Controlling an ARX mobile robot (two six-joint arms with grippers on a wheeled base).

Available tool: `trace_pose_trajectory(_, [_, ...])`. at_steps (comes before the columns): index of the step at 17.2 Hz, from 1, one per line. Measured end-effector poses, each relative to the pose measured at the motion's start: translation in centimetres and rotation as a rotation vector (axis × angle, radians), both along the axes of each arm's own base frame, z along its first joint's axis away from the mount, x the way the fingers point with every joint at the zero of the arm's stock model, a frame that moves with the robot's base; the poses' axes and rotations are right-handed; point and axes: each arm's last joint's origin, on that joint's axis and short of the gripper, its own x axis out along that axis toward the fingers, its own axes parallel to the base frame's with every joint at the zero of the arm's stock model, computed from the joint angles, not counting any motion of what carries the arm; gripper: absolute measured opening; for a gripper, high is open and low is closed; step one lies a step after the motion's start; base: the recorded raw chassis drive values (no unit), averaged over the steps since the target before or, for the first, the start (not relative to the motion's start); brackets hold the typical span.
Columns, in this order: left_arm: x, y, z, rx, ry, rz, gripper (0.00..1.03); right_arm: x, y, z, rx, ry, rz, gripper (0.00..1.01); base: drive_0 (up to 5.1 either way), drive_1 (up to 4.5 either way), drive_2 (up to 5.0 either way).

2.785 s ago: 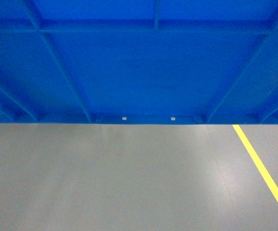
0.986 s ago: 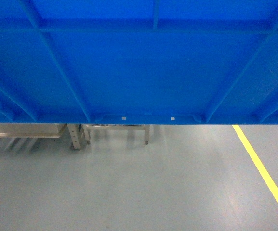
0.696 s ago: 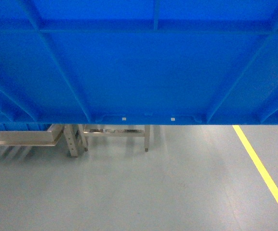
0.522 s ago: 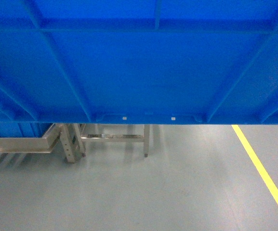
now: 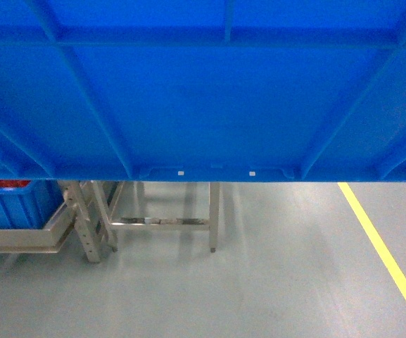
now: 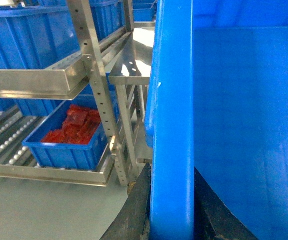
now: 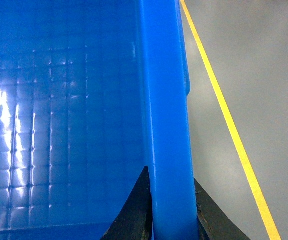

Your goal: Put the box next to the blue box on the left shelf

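Head view: the blue crate fills the upper half of the frame edge to edge, ribbed outer wall toward the camera, vertical and diagonal ribs visible, two small pale tabs along its lower edge at centre. It is held off the grey floor, which shows below it. A yellow floor line runs diagonally down the right side of the frame.

Lower left of the head view: a steel shelf rack with perforated uprights and a cross-braced leg frame standing on the floor. At the far left edge, a smaller blue bin sits on the rack's lower level, red contents just showing at its top.

Left wrist view: the left gripper straddles the crate's thick rim, which runs vertically through the centre of the frame. One dark finger lies against the outer side, the other on the inner side; jaws pressed onto the rim. Smooth crate interior fills the right of the frame. To the left: rack with roller tracks, the blue bin holding red packets on the lower level, and larger blue bins on the level above, upper left.

Right wrist view: the right gripper pinches the opposite rim likewise, dark fingers on both sides at bottom centre. Glossy grid-patterned crate floor on the left of the frame; grey floor and yellow line on the right.
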Motion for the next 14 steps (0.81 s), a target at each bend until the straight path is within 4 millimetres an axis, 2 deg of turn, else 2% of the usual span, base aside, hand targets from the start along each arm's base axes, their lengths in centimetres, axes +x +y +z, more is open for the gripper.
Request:
trace_pose_trajectory(6, [0.11, -0.04, -0.10, -0.001, 0.003, 0.000, 0.12, 0.13, 0.03, -0.14, -0.002, 0.007, -0.001, 0.10, 0.0, 4.20, -4.2])
trace_pose_trajectory(14, [0.05, -0.06, -0.09, -0.001, 0.004, -0.001, 0.12, -0.05, -0.04, 0.03, -0.004, 0.000, -0.002, 0.10, -4.7, 2.75, 2.8])
